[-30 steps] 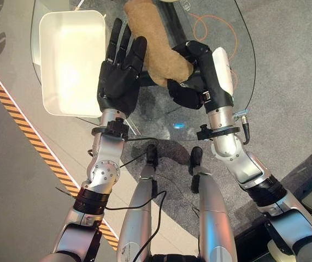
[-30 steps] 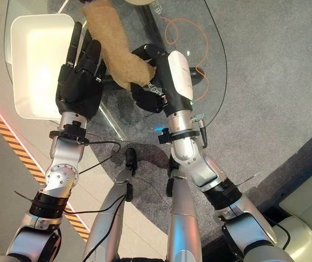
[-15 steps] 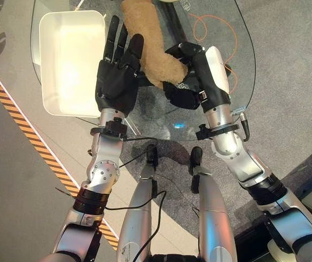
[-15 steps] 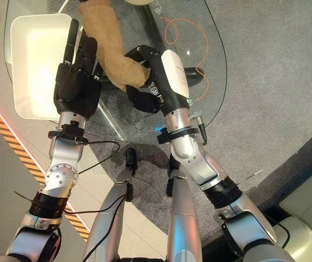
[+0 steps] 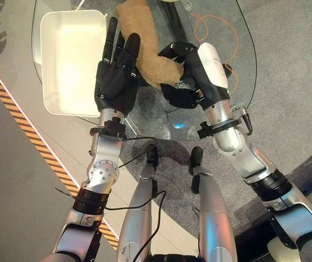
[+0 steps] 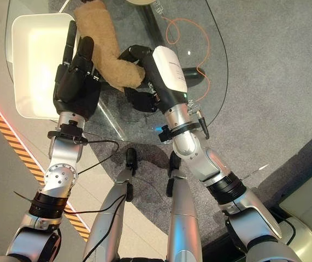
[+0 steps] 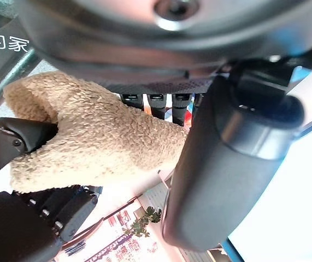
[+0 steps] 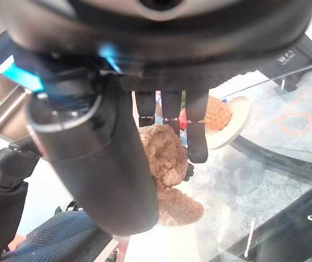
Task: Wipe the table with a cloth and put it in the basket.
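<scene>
At the far left of the glass counter (image 5: 243, 60) a white basket (image 5: 71, 60) is seen, shallow, rectangular and with nothing in it. Just beside its near right corner the left robot hand (image 5: 115, 82) is held flat, palm up, its fingers straight and pointing away from the robot; nothing is gripped by it, and its fingertips lie close against the cloth's left edge, though contact cannot be confirmed from the head views.

Next comes the cloth (image 5: 145, 52), a tan, fleecy strip held lengthwise above the glass from the far edge toward the robot. Its near end is taken by the right robot hand (image 5: 180, 71), whose fingers and thumb are curled round it in a closed grasp; in the left wrist view the bunched end (image 7: 90, 142) is seen pinched between dark fingers.

The cloth is judged to be light, soft and limp. It would be expected to sag and trail when lifted, and to slide easily over the smooth glass. A hold on a gathered end, as now, should serve for dragging it; for the drop into the basket, a grasp nearer the middle would likely keep the free end from catching on the rim.

Farther right, an orange cable (image 5: 210, 27) is visible through the glass on the grey floor (image 5: 292, 65).
</scene>
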`<state>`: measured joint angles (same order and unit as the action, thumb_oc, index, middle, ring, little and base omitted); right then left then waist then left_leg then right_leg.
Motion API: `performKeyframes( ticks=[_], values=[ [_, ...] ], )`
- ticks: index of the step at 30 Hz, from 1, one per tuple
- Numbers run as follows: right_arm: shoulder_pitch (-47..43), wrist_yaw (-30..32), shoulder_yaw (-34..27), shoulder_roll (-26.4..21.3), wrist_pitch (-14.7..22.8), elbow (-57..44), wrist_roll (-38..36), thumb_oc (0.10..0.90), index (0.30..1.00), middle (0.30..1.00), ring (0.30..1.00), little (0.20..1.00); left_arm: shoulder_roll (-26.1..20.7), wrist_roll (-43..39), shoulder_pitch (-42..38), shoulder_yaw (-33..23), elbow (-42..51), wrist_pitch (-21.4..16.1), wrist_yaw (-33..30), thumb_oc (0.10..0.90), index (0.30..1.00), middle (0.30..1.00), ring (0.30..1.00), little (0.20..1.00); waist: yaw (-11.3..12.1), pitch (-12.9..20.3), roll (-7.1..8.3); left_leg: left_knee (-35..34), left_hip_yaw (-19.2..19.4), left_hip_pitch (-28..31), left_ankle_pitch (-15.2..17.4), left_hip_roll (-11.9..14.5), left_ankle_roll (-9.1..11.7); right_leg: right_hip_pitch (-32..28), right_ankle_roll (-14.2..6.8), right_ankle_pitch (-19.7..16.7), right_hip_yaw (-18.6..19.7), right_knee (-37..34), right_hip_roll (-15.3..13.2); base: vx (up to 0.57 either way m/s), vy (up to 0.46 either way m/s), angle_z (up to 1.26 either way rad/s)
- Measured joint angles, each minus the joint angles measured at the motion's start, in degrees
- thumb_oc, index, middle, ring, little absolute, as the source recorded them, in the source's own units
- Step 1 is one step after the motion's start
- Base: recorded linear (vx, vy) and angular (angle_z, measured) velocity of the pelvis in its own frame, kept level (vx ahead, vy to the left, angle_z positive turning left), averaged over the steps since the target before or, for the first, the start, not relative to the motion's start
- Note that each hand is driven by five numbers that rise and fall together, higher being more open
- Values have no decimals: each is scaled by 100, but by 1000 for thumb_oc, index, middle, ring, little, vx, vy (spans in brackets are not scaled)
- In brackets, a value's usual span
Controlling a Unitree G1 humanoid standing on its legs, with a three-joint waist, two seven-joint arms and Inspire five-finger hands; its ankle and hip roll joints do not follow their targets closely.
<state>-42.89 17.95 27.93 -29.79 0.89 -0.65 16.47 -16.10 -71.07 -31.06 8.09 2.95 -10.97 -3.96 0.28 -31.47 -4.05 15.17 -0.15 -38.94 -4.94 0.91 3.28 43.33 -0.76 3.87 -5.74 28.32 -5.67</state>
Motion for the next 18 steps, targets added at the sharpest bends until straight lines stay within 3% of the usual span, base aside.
performKeyframes(
  ticks=[13, 14, 15, 17, 18],
  values=[
    [-176, -292, 25, -199, 1, 0, 323, 100, 300, 300, 300, 200, -2, 0, 5, -15, -33, 0, 0, 800, 900, 900, 900, 900, 18, 0, 0, 0, -2, 1, -3, 0, 1, 0, 1, 0, -2, 2, -1, 0, 0, 0],
    [-179, -301, 25, -199, 4, 0, 342, 100, 300, 300, 300, 200, -2, 0, 5, -15, -37, -1, 0, 690, 806, 806, 806, 790, 20, 0, 0, 0, -1, 1, -3, 0, 1, 0, 1, -1, -2, 3, -1, 0, 0, 0],
    [-191, -326, 27, -204, 4, 0, 364, 100, 300, 300, 300, 200, -2, 1, 5, -15, -47, -8, 0, 446, 596, 596, 596, 546, 21, 0, 0, 0, -2, 1, -3, 0, 1, 0, 1, 0, -2, 4, -1, 0, 0, 0],
    [-208, -370, 26, -220, 7, 0, 369, 100, 300, 300, 300, 200, -2, 1, 7, -16, -58, -38, 0, 163, 354, 354, 354, 263, 26, 0, 0, 0, -2, 1, -3, 0, 1, 0, 1, -1, -2, 3, -1, 0, 0, 0],
    [-216, -407, 27, -230, 20, 0, 373, 100, 300, 300, 300, 200, -2, 1, 7, -22, -69, -66, 0, 163, 354, 354, 354, 263, 27, 0, 0, 0, -2, 1, -4, 0, 1, 0, 1, -1, -2, 4, -1, 0, 0, 0]
  ],
)
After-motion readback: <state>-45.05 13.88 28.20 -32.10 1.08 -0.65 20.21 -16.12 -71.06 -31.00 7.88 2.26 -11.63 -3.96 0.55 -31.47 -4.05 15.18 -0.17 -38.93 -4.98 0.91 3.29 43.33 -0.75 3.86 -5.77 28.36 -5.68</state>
